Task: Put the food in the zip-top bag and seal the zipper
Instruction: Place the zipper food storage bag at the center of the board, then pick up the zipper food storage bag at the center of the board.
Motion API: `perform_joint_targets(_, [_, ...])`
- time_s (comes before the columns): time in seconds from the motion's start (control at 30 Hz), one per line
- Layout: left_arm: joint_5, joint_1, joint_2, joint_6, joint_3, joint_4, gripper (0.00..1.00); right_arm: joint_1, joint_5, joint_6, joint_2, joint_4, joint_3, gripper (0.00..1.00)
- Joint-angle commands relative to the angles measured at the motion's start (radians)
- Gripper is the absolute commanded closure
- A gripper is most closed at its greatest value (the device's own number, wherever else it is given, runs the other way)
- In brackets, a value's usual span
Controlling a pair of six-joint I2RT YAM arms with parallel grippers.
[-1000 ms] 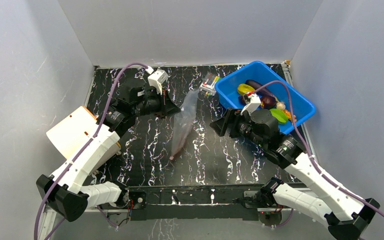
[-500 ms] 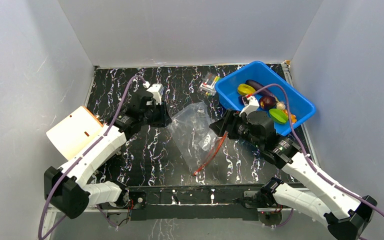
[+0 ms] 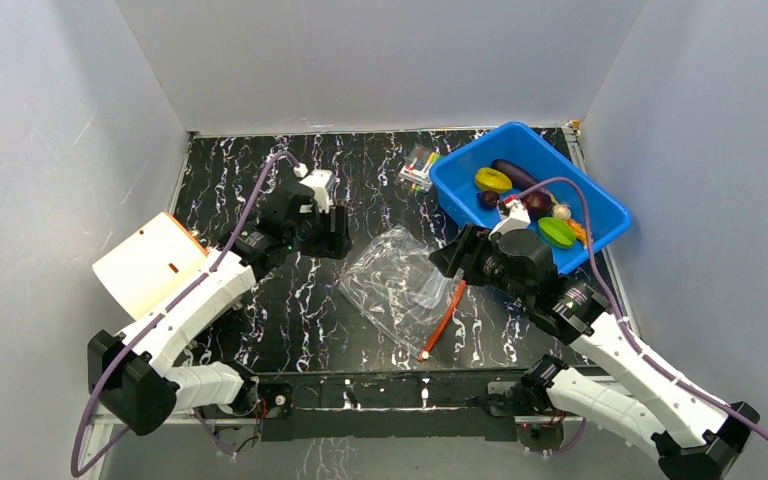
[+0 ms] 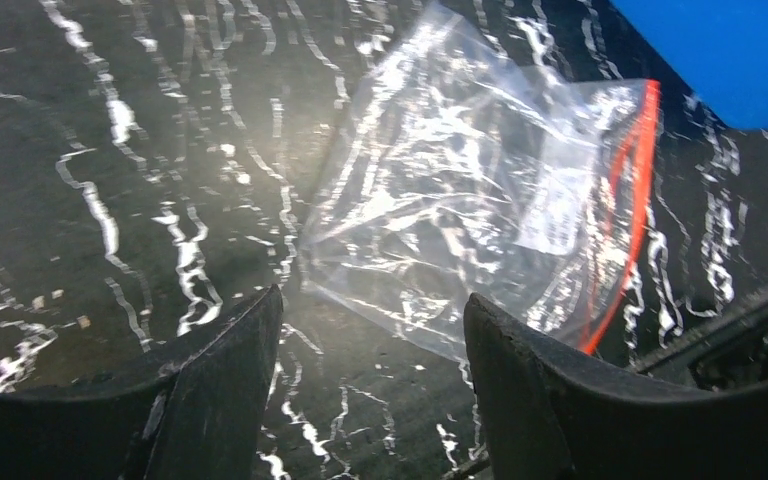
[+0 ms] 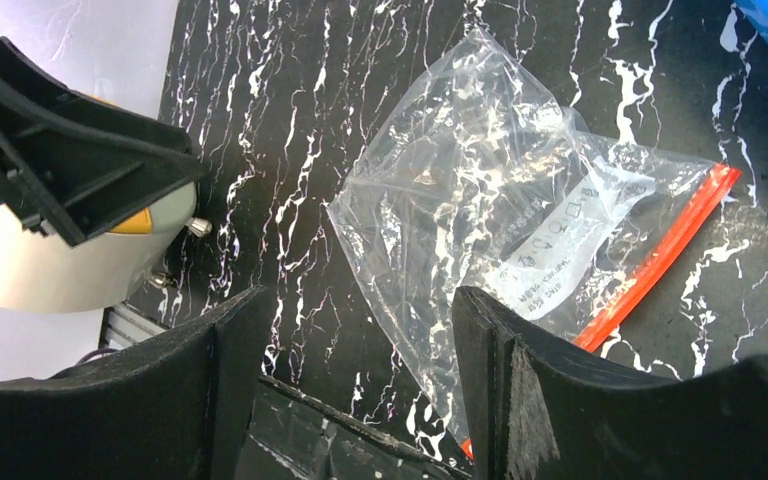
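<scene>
1. Nearest item: the zip-top bag (image 3: 395,285) lies flat on the table (image 3: 280,300), between the two arms. Its zipper (image 3: 443,320) runs along the edge nearest the right arm, with the lower end toward the arm bases. A white label shows through the plastic just inside that edge.
2. Bag contents: none visible. The plastic is clear and crinkled, and no food shows inside in any view. Whether the mouth is parted or pressed closed cannot be confirmed.
3. Left end effector (image 3: 338,235): fingers apart, holding nothing, poised just beside the bag's far-left side and not touching it.
4. Right end effector (image 3: 448,262): fingers apart, holding nothing, poised over the zipper side of the bag.
5. Further back on the right: the blue bin (image 3: 450,190). It holds all the visible food, namely a yellow piece (image 3: 493,180), an eggplant (image 3: 515,170), a small purple ball (image 3: 488,198), a larger dark red-purple ball, a green piece (image 3: 558,232), a beige piece (image 3: 561,211) and an orange piece (image 3: 578,230). The right arm partly hides the bin's near wall.
6. Farthest: a small packet of coloured sticks (image 3: 419,168), on the table just beside the bin's left corner. It is not food.
7. Assessment: early stage. No food is loaded and nothing is gripped. Opening the mouth, moving each piece across and sealing all appear outstanding.
</scene>
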Motion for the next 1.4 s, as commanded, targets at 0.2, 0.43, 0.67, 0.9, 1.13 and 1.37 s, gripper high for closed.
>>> perform_joint_targets(0.2, [0.04,-0.246,0.075,-0.069,-0.011,0.123,0.4,0.005,0.228,0.144,-0.102,-0.088,0.069,0.36])
perform_joint_targets(0.43, [-0.001,-0.382,0.152,-0.099,-0.037,0.265,0.42,0.004,0.421,0.17,-0.198,-0.121,0.178,0.38])
perform_joint_targets(0.67, [-0.088,-0.521,0.329,-0.077,0.007,0.338,0.39,0.005,0.524,0.167,-0.245,-0.113,0.244,0.39])
perform_joint_targets(0.9, [-0.223,-0.639,0.512,0.006,0.132,0.333,0.36,0.004,0.556,0.162,-0.263,-0.123,0.277,0.4])
perform_joint_targets(1.13, [-0.322,-0.686,0.615,0.066,0.192,0.317,0.35,0.005,0.545,0.184,-0.267,-0.147,0.273,0.4])
perform_joint_targets(1.37, [-0.391,-0.704,0.692,0.096,0.214,0.316,0.38,0.004,0.552,0.184,-0.267,-0.139,0.256,0.4])
